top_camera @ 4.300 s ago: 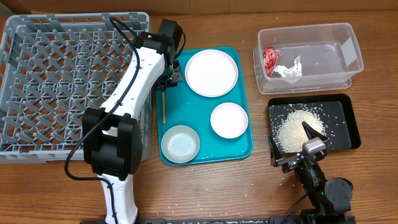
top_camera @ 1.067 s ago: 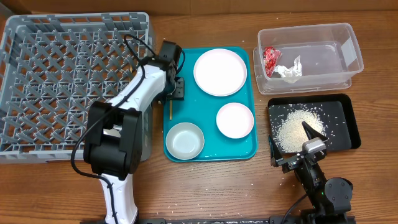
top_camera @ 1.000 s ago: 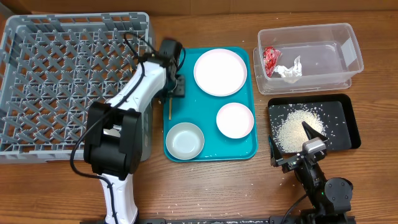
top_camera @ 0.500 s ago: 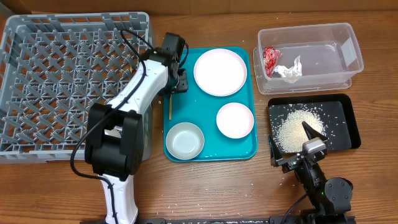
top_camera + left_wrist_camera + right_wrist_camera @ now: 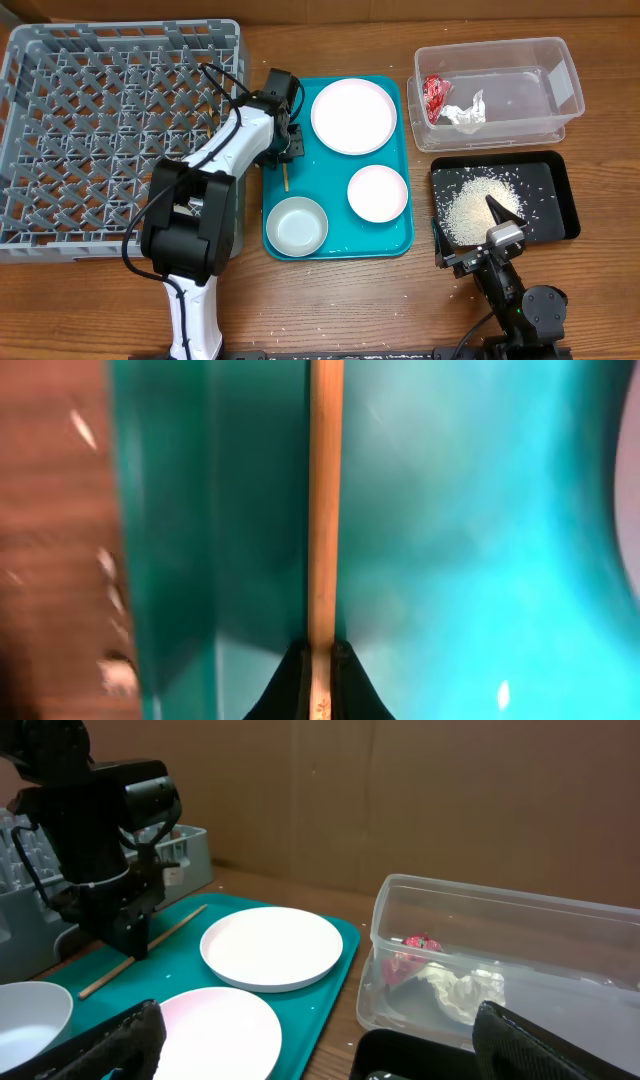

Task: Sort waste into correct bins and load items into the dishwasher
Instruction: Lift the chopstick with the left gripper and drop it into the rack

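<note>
Matt bare wood chopstick (image 5: 323,510); glossy smooth plastic teal tray (image 5: 460,540); clear plastic tub (image 5: 495,44).

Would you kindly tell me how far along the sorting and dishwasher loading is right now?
Done: the red wrapper and tissue lie in the clear tub, and most rice is in the black tray. In hand: the left tool is shut on a chopstick at the teal tray; the right tool is open. Left: the plate, small dish and bowl sit on the teal tray, and the rack holds a wooden utensil and a pale dish.
</note>
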`<state>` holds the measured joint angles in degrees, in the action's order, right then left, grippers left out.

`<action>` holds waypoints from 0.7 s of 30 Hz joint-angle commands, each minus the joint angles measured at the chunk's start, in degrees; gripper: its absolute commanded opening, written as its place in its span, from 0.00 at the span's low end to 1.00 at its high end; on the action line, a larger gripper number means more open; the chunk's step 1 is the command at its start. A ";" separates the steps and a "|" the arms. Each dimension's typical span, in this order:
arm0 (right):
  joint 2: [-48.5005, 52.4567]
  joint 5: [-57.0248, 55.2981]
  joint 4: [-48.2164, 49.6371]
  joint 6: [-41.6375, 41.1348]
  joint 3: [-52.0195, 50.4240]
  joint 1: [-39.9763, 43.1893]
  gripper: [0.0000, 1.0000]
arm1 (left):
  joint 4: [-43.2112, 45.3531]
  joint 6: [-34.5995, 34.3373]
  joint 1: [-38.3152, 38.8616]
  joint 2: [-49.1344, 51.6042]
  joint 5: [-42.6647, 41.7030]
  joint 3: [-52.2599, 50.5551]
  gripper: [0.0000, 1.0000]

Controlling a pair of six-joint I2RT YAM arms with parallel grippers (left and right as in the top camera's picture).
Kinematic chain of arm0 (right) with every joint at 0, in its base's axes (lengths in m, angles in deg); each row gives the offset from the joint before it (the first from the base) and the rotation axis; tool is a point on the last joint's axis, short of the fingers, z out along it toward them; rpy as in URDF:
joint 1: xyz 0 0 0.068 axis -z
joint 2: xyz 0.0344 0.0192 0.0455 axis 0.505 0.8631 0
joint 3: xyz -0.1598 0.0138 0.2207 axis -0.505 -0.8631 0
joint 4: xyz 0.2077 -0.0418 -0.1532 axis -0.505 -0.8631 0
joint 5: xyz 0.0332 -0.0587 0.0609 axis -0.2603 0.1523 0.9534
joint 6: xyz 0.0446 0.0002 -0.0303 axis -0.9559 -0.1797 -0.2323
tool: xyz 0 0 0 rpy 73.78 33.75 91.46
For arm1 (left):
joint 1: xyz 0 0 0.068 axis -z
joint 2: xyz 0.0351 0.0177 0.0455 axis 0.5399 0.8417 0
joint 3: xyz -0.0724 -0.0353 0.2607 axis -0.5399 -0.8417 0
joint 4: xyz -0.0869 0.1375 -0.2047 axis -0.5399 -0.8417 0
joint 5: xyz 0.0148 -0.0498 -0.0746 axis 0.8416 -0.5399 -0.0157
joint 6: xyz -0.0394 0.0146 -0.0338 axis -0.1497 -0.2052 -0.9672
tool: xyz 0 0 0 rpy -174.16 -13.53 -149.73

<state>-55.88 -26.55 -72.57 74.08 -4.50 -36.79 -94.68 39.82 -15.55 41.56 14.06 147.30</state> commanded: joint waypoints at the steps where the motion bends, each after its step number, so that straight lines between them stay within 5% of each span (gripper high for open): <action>1: -0.68 -0.46 0.44 0.04 -0.61 0.07 1.00 | -5.27 3.15 -0.94 -0.92 -5.05 5.25 0.04; 6: -0.68 -0.46 0.44 0.04 -0.61 0.07 1.00 | -16.00 7.58 -1.77 -10.58 -0.74 16.15 0.04; 14: -0.68 -0.48 0.44 0.04 -0.61 0.07 1.00 | -29.31 9.60 -2.97 -20.11 22.53 16.98 0.04; 21: -0.68 -0.46 0.44 0.04 -0.61 0.07 1.00 | -27.26 9.81 -9.66 -17.03 25.00 9.60 0.04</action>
<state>-55.88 -26.57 -72.55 74.08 -4.50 -36.79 -123.16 48.54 -21.67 20.84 34.76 161.40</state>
